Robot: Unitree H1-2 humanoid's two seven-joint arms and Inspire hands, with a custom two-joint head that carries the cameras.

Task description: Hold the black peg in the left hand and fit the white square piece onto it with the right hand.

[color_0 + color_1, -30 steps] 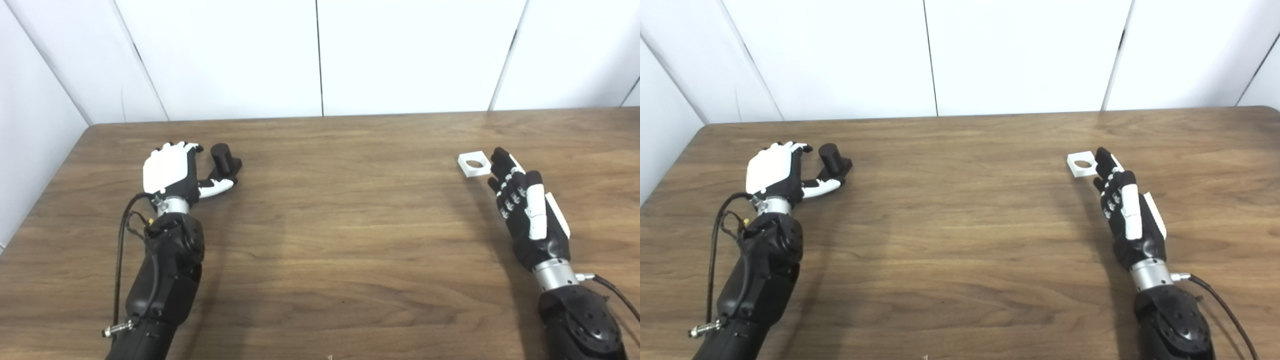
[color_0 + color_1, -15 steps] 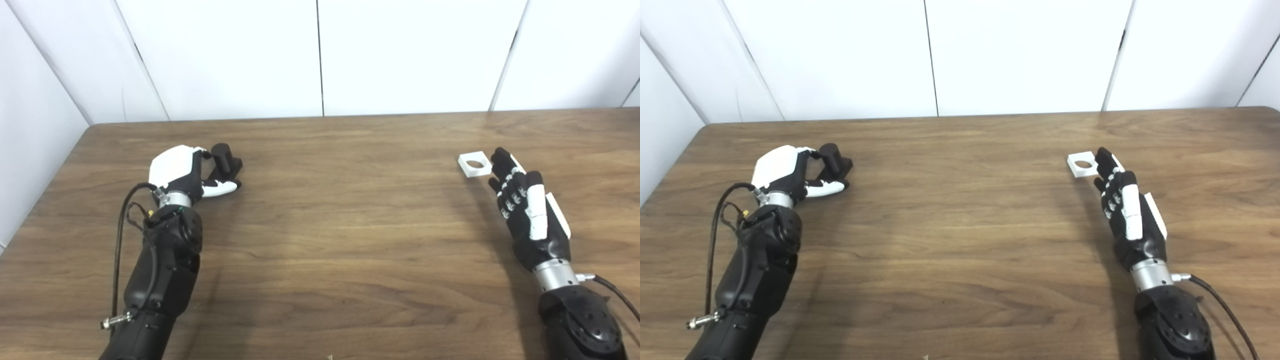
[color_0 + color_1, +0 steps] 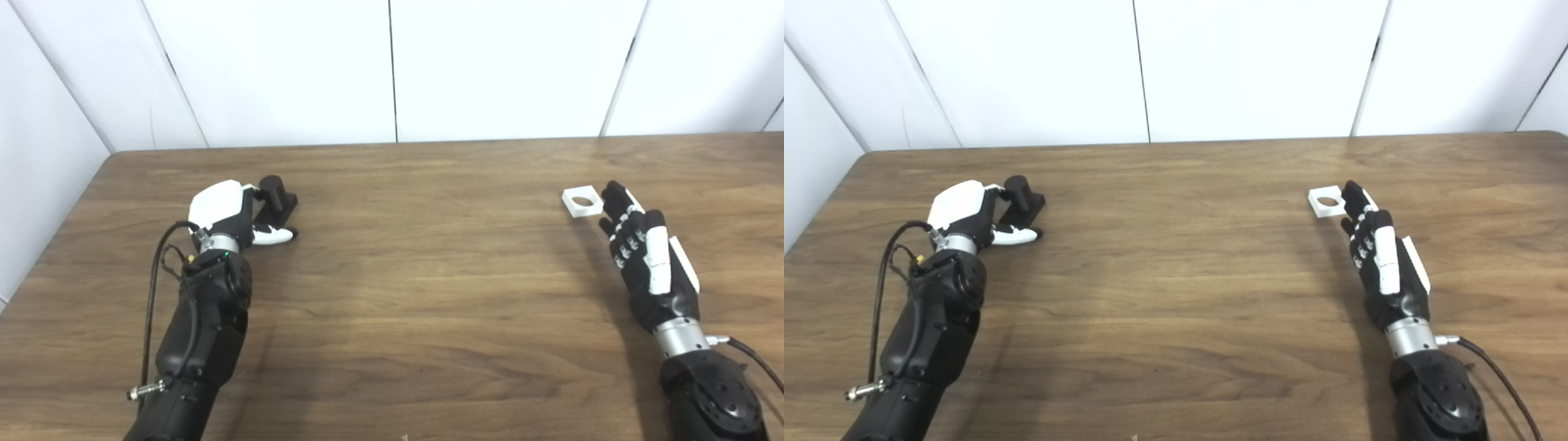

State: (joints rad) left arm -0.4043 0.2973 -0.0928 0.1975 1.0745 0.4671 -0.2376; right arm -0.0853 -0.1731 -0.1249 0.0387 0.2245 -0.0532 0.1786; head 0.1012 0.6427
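Observation:
The black peg [image 3: 277, 195] stands upright on its square base at the table's left. My left hand [image 3: 223, 209] sits just left of it, white back up. Its fingers curl toward the peg's near side and its thumb [image 3: 272, 233] lies along the table in front of the base; the peg rests on the table, not lifted. The white square piece [image 3: 582, 201], with a round hole, lies flat at the right. My right hand [image 3: 643, 257] is open with straight fingers, and its fingertips [image 3: 612, 193] hover well above the table, short of the piece.
The brown wooden table [image 3: 416, 275] runs to white wall panels at the back. Its left edge [image 3: 55, 233] is close to my left arm. A black cable loops beside the left forearm [image 3: 156, 263].
My left hand has turned and moved right toward the peg, its fingers curling from spread to bent against it. The right hand and the white piece have stayed still.

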